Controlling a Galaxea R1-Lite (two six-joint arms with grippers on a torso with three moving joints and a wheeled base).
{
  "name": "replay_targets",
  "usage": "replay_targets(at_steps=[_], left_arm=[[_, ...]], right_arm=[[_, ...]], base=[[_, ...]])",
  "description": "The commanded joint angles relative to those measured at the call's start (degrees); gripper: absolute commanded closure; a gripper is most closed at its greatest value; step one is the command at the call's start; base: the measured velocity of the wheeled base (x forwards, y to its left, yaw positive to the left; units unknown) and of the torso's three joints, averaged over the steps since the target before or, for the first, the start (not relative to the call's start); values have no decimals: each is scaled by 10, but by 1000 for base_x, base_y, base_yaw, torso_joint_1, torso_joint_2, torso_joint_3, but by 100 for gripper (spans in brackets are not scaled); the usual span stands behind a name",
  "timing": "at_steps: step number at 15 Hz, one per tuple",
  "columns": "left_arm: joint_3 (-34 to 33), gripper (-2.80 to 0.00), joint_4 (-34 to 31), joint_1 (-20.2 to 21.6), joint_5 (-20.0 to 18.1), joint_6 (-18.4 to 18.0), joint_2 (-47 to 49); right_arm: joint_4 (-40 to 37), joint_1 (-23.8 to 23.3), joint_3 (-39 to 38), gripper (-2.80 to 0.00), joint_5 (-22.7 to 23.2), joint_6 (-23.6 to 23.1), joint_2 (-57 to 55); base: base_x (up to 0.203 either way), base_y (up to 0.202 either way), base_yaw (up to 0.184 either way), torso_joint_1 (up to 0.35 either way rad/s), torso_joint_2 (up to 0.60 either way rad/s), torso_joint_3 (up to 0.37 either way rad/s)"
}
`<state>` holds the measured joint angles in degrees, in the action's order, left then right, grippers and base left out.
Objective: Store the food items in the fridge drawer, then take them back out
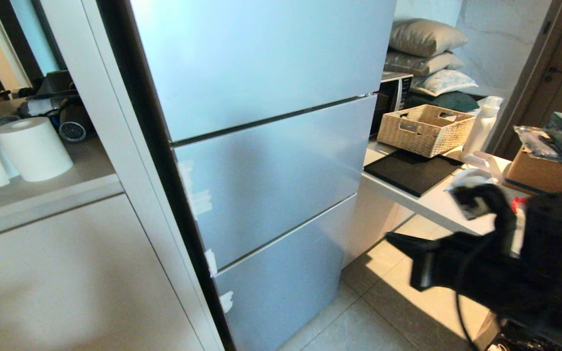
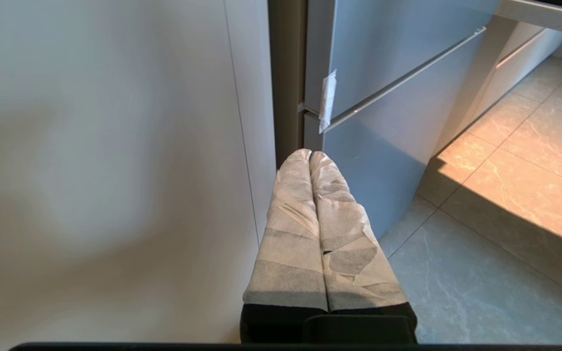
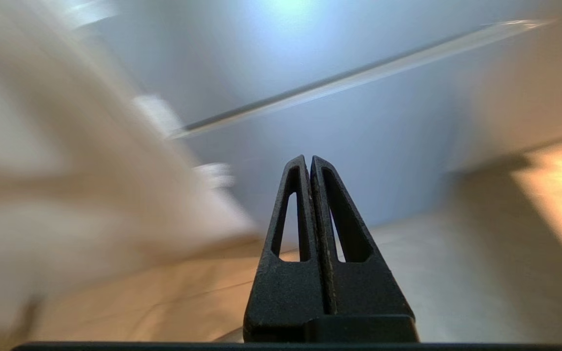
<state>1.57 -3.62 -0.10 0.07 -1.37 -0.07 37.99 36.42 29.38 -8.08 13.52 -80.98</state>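
Ahead of my right hand (image 3: 310,163), its black fingers pressed together and empty, the tall silver-blue fridge (image 1: 271,161) is fully closed; no fruit or clear drawer shows, so everything remains.

Fridge (image 1: 261,161) fully closed: three flat fronts stacked, only thin seams between them, no gap wide enough for fingers. White cabinet panel (image 1: 66,273) just beyond a dark gap at fridge's left side, blocking approach there. Open tiled floor (image 1: 398,312) before and to the right of the lowest front; free room for a low approach. Right gripper (image 1: 408,243) low over that floor, fingers pressed together, pointed toward the lower fronts, nothing between. White shelf (image 1: 422,202) juts out at mid height on the right, crowded with wicker basket (image 1: 425,129), black board (image 1: 410,170), spray bottle (image 1: 481,129), cardboard box (image 1: 547,173). Left gripper (image 2: 310,156) low by the cabinet-fridge joint, wrapped fingers together.
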Motion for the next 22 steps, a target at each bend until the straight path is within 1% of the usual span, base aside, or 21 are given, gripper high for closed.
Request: replay_targets(at_steps=[1,2,3,5,6,7,8,9,10,11,12,13,14,16,17,18,19,20,21,22], left_arm=[[0,0,0,0,0,0,1],[0,0,0,0,0,0,1],[0,0,0,0,0,0,1],[0,0,0,0,0,-1,1],[0,0,0,0,0,6,1],[0,0,0,0,0,10,1],[0,0,0,0,0,10,1],[0,0,0,0,0,10,1],[0,0,0,0,0,10,1],[0,0,0,0,0,10,1],[0,0,0,0,0,10,1],[0,0,0,0,0,10,1],[0,0,0,0,0,10,1],[0,0,0,0,0,10,1],[0,0,0,0,0,10,1],[0,0,0,0,0,10,1],[0,0,0,0,0,10,1],[0,0,0,0,0,10,1],[0,0,0,0,0,10,1],[0,0,0,0,0,10,1]], right_arm=[[-40,-111,-127,0,19,-18,296],[-75,-157,-166,0,30,-32,375],[-115,-192,-199,0,38,-48,445],[-223,-239,-238,0,57,-65,584],[-261,-256,-253,0,63,-52,629],[-298,-273,-268,0,66,-34,653],[-336,-289,-282,0,61,-27,659],[-351,-291,-288,0,58,-61,655],[-362,-289,-290,0,59,-126,653],[-379,-286,-290,0,70,-183,653],[-391,-285,-290,0,81,-205,653],[-392,-284,-290,0,82,-189,652],[-392,-280,-290,0,81,-161,651],[-393,-241,-289,0,79,-145,653],[-390,-242,-289,0,70,-131,654],[-384,-255,-291,0,63,-122,654],[-381,-288,-292,0,61,-120,654],[-378,-332,-293,0,61,-122,661],[-377,-360,-293,0,62,-126,686],[-377,-367,-293,0,63,-129,716]], base=[[0,0,0,0,0,0],[0,0,0,0,0,0],[0,0,0,0,0,0],[0,0,0,0,0,0],[0,0,0,0,0,0],[0,0,0,0,0,0],[0,0,0,0,0,0],[0,0,0,0,0,0],[0,0,0,0,0,0],[0,0,0,0,0,0],[0,0,0,0,0,0],[0,0,0,0,0,0],[0,0,0,0,0,0],[0,0,0,0,0,0],[0,0,0,0,0,0],[0,0,0,0,0,0],[0,0,0,0,0,0],[0,0,0,0,0,0],[0,0,0,0,0,0],[0,0,0,0,0,0]])
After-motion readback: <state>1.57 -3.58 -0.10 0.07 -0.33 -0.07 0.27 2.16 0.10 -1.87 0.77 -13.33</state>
